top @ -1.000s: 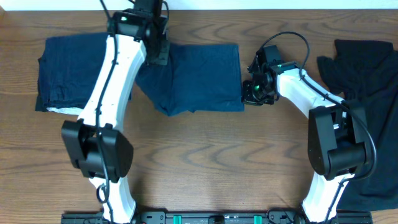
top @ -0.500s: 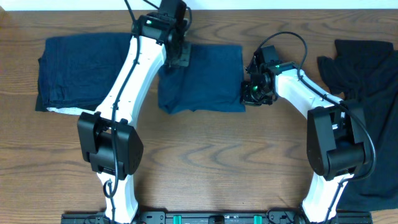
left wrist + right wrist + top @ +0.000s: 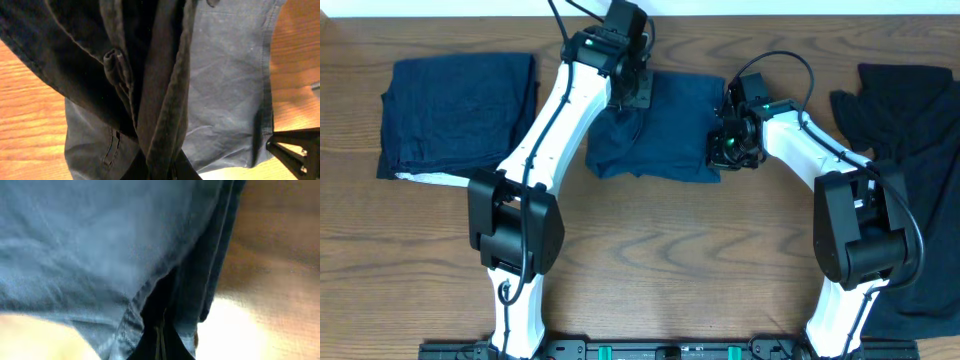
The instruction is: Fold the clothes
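A dark navy denim-like garment [image 3: 670,130] lies at the middle back of the table, partly doubled over. My left gripper [image 3: 638,90] hovers over its upper left part, shut on a bunched fold of it. The left wrist view shows that fold [image 3: 165,100] hanging from the left gripper [image 3: 160,170] above the flat layer [image 3: 225,90]. My right gripper [image 3: 725,145] sits at the garment's right edge. In the right wrist view the right gripper [image 3: 161,330] is shut on the stitched hem [image 3: 135,310]. A folded navy garment [image 3: 455,115] lies far left, and black clothes [image 3: 910,150] are heaped far right.
The wooden table [image 3: 670,260] shows bare wood in front of the garments. Both arm bases [image 3: 515,230] [image 3: 865,230] stand near the front edge. A black part of the right arm [image 3: 297,150] shows at the lower right of the left wrist view.
My left arm has swung right, carrying the navy garment's left part over the rest, so the garment now looks narrower. The right gripper has stayed at the right edge.
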